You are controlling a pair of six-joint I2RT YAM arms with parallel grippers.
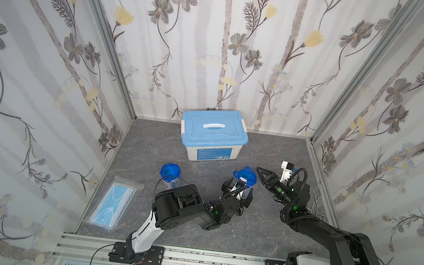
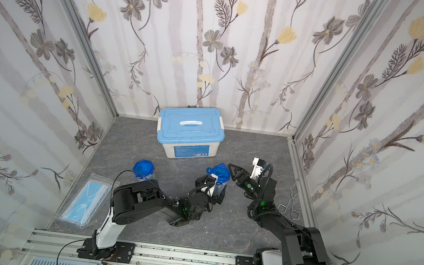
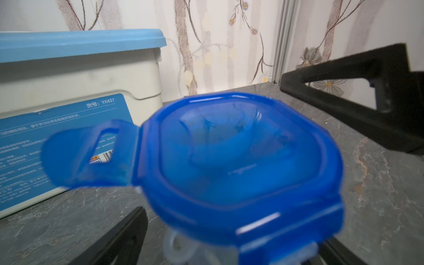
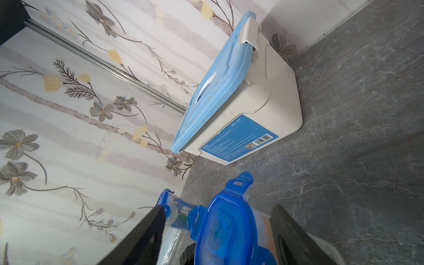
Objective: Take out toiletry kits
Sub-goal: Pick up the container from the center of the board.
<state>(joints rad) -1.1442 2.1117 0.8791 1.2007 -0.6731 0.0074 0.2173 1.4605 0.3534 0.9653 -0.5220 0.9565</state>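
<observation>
Gray table [image 1: 193, 232], white box [image 1: 211, 149] at the back, 1 blue-lidded cup [image 1: 170, 173] standing free, a 2nd cup [image 1: 245, 178] nearer the middle, left gripper [image 1: 239, 191] wide open around its body, right gripper [image 4: 218, 207] partly open just right of its lid [image 4: 227, 224], gripping nothing.

Light: bright, even; soft shadows.
Blur: blue lid [image 3: 241, 160] smeared, left wrist view.
Edges: top views bowed.

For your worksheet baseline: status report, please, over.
Left hand open, straddling lidded cup; right hand open, beside its lid. Second cup stands apart. Box behind, not blocking.
</observation>
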